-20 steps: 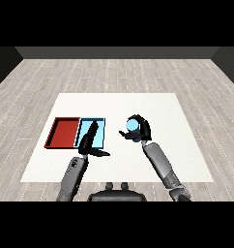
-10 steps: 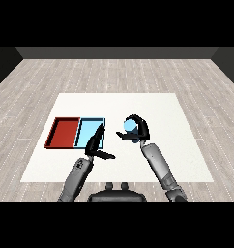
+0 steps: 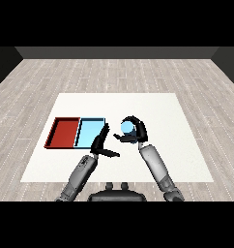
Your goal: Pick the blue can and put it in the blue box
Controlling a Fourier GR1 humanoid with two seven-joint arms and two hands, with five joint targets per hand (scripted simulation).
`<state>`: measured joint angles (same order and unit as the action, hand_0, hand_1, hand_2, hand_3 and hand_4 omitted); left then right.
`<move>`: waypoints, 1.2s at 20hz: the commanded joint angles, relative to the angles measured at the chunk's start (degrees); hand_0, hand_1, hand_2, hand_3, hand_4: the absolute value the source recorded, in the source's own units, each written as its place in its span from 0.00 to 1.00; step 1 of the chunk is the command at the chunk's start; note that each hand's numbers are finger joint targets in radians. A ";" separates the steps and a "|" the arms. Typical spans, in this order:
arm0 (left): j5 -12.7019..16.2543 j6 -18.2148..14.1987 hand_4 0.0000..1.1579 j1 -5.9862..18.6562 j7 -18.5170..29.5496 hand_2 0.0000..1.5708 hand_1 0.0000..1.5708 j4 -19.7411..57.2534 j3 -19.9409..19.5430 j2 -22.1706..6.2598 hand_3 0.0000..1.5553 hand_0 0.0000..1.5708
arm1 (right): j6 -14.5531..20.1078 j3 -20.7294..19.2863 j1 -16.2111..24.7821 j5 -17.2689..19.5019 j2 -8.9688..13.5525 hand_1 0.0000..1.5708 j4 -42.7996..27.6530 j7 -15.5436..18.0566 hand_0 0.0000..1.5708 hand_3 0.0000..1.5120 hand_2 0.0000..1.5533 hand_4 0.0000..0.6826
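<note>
Blue can [image 3: 126,127] sits curled inside the right hand [image 3: 137,131], which should carry it left and pass it to the flat-fingered left hand [image 3: 100,143], for the blue box [image 3: 89,133].

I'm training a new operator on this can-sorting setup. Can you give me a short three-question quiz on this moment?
1. True or false: the blue can lies in the light blue tray.
2. Which hand is curled round the can? A) left hand B) right hand
3. Fill in: the red tray lies to the ___ of the light blue tray in the head view.

Key: 1 false; 2 B; 3 left.
</note>
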<state>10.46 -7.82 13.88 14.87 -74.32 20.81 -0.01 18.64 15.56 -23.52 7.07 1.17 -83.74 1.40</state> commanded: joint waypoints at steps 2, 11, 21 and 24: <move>1.94 3.65 0.00 3.14 0.81 0.00 0.00 4.82 -3.94 0.01 0.00 0.00 | 2.72 4.23 -0.80 0.42 -1.12 0.94 -2.63 -3.35 0.94 0.93 0.94 0.88; 4.20 -3.40 0.00 1.09 -1.63 0.00 0.00 0.31 3.01 0.01 0.00 0.00 | 0.34 2.79 -0.90 -1.52 -1.16 0.94 0.00 -0.82 0.94 0.92 0.94 0.89; 7.33 -3.20 0.00 7.57 1.36 0.00 0.00 7.40 2.80 0.01 0.00 0.00 | 4.47 8.54 -1.88 -2.85 -1.17 0.93 0.67 0.58 0.93 0.93 0.94 0.89; 12.23 -4.80 0.00 9.88 6.48 0.00 0.00 13.36 6.25 0.01 0.00 0.00 | 4.89 8.31 -3.23 -8.24 -1.17 0.93 6.76 6.23 0.93 0.92 0.93 0.92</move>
<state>18.69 -11.64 20.63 18.51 -65.33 25.10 -0.01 22.77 22.69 -26.91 2.19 0.01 -79.45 4.36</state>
